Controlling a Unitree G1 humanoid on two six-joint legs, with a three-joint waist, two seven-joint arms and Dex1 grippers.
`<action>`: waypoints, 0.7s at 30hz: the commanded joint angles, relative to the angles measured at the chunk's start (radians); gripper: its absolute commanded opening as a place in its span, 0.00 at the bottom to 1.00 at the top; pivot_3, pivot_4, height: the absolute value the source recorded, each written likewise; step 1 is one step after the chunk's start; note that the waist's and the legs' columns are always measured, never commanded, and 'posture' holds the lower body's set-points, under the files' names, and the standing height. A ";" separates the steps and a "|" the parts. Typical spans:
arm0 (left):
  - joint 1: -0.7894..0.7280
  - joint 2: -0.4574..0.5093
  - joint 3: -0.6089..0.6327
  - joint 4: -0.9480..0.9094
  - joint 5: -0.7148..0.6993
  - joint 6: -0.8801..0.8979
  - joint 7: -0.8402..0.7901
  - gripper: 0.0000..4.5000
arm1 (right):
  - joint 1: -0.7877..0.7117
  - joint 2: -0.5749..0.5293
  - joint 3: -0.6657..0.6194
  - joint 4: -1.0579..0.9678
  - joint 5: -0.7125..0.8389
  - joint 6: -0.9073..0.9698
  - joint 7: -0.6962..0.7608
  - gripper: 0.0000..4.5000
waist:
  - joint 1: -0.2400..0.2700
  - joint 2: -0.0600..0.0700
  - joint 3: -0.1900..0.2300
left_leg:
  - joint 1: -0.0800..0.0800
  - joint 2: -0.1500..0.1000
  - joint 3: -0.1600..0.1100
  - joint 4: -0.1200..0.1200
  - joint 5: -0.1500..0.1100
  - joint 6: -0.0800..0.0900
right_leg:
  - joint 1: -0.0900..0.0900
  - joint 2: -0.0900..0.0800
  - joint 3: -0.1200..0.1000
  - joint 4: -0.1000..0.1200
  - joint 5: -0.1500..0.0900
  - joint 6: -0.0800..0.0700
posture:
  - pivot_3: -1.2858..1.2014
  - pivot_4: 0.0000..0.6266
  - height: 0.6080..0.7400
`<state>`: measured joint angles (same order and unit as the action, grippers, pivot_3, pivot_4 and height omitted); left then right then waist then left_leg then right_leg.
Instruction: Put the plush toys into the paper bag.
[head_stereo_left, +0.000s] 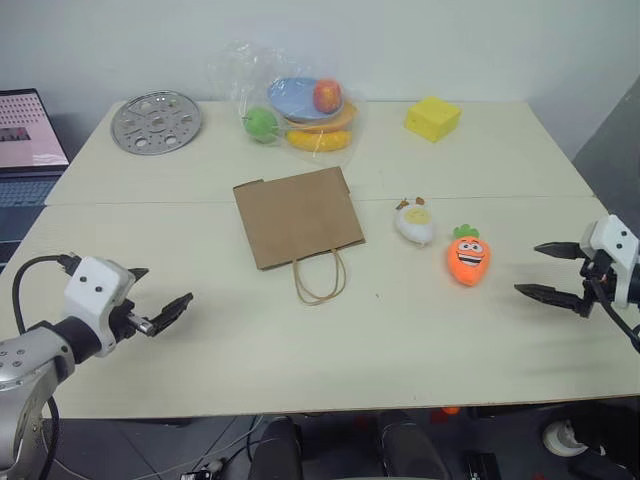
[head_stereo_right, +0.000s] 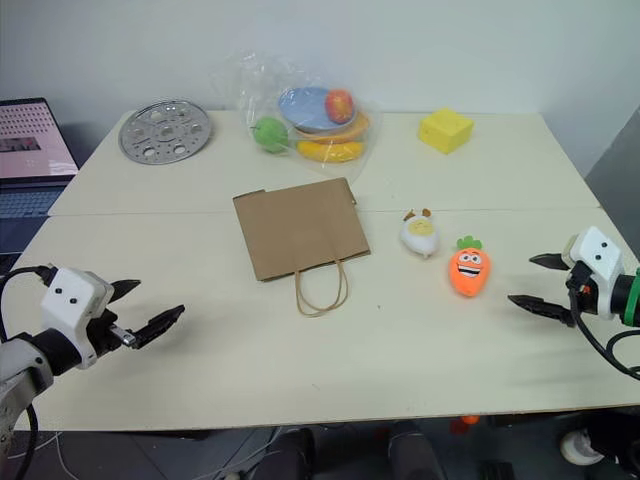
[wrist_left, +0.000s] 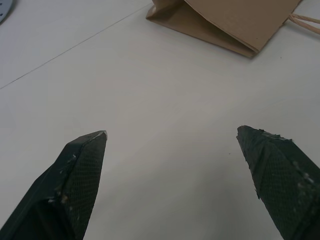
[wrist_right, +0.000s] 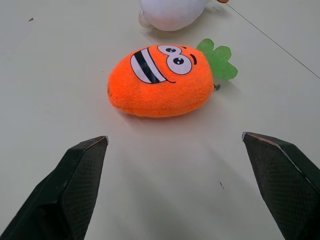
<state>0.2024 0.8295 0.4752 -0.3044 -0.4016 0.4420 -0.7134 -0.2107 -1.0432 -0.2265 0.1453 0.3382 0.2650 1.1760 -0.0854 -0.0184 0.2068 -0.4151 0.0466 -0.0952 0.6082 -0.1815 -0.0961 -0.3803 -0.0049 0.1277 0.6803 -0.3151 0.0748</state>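
A flat brown kraft paper bag (head_stereo_right: 302, 229) lies mid-frame, with a white egg-shaped plush (head_stereo_right: 419, 233) and orange carrot plush (head_stereo_right: 468, 270) to its right.

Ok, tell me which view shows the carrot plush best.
The right wrist view: the carrot plush lies close, face and green leaves plain, just ahead of the open right gripper. Both eye views show it smaller, lying on the table beside the white plush.
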 joint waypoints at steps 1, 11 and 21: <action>-0.014 0.002 0.039 0.010 -0.009 -0.033 -0.021 0.99 | 0.001 0.000 -0.049 -0.054 0.024 0.005 -0.016 1.00 | 0.001 0.000 0.000 | 0.000 0.000 0.000 0.000 0.000 0.000 | 0.000 0.000 0.000 0.000 0.000 0.000 | 0.52 0.24 1.00; -0.010 -0.002 0.062 0.041 0.000 -0.063 -0.036 0.99 | 0.016 0.016 -0.057 -0.090 0.025 0.022 -0.035 1.00 | 0.002 0.000 0.000 | 0.000 0.000 0.000 0.000 0.000 0.000 | 0.000 0.000 0.000 0.000 0.000 0.000 | 0.52 0.24 1.00; -0.015 -0.016 0.071 0.073 0.008 -0.086 -0.035 0.99 | -0.001 0.027 -0.037 -0.085 0.014 0.016 -0.047 1.00 | 0.002 0.000 0.000 | 0.000 0.000 0.000 0.000 0.000 0.000 | 0.000 0.000 0.000 0.000 0.000 0.000 | 0.52 0.24 1.00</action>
<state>0.1873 0.8081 0.5146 -0.2249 -0.4014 0.3806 -0.7502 -0.1971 -1.0088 -0.2441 0.0819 0.3410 0.2906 1.1304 -0.0834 -0.0185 0.2068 -0.4154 0.0465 -0.0954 0.6083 -0.1815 -0.0962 -0.3803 -0.0049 0.1277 0.6803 -0.3148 0.0753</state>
